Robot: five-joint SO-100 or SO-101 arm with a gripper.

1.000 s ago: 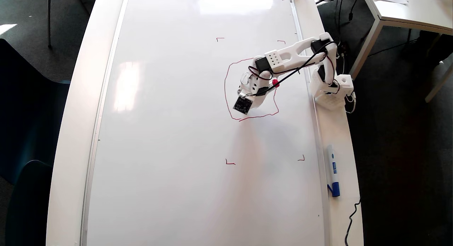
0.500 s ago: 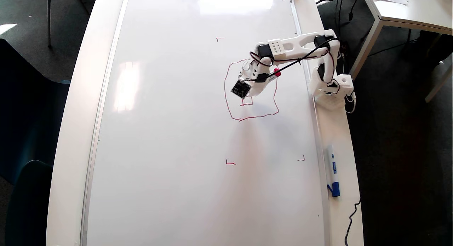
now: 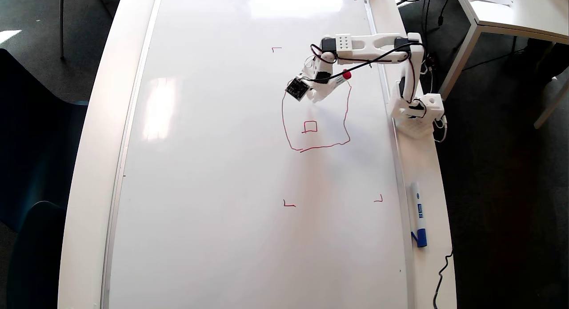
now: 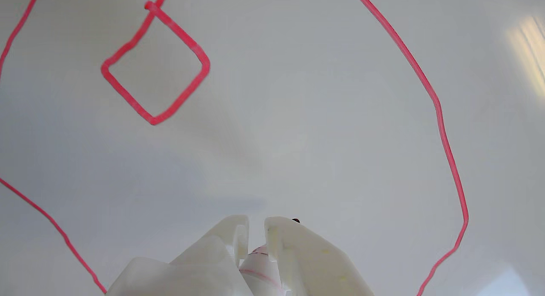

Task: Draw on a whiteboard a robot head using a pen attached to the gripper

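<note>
The whiteboard [image 3: 213,166] fills the table. On it is the robot head [image 3: 282,118], a wobbly red outline with one small square [image 3: 317,126] inside. In the overhead view my gripper [image 3: 315,97] hovers over the outline's upper edge, shut on the pen [image 3: 342,78], whose red cap points toward the arm base. The wrist view shows the two white fingers [image 4: 230,232] closed around the pen [image 4: 259,264] at the bottom edge. The pen tip is hidden. Ahead lie the small square [image 4: 179,35] and the outline [image 4: 441,130].
The arm base [image 3: 415,115] stands on the table's right margin. A white marker with a blue cap [image 3: 418,213] lies beside the board's right frame. Small red corner marks [image 3: 289,205] sit around the drawing. Another white table [image 3: 511,11] is at the upper right.
The gripper with the pen has moved up the overhead view, from the outline's lower part to its upper edge. This uncovered a small red square.
</note>
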